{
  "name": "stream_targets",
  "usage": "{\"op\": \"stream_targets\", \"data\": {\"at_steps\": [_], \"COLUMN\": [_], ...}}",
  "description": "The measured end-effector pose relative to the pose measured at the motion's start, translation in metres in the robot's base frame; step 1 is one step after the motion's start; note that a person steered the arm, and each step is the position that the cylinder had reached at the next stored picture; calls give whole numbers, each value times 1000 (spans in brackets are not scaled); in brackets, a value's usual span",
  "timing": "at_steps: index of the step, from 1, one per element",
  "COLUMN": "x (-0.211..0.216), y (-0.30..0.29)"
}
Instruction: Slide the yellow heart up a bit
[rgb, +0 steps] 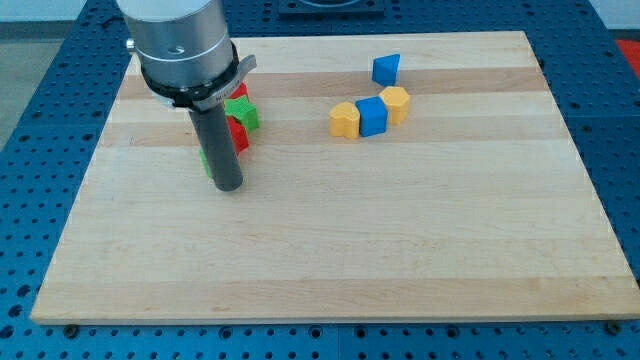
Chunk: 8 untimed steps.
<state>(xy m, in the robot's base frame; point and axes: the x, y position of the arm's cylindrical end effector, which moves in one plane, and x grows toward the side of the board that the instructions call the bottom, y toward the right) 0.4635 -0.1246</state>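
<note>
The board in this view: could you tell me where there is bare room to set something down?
The board's whole lower half is bare, below my tip. Crowded: the green and red blocks behind the rod, and the yellow, blue, yellow row under the blue block.

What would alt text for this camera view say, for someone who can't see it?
My tip rests on a wooden board by red and green blocks at the view's left. Just right of centre: two yellow blocks flank a blue one, another blue above.

Above the blue cube (371, 116) on the wooden board (400, 250) sits a blue triangular block (386, 69); a green block (243, 112) and a red block (238, 135) lie well to its left.
</note>
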Motion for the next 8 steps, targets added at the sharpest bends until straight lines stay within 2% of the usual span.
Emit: {"op": "stream_targets", "data": {"at_steps": [3,4,5,8], "x": [30,28,14,-50], "y": [41,96,123,113]}}
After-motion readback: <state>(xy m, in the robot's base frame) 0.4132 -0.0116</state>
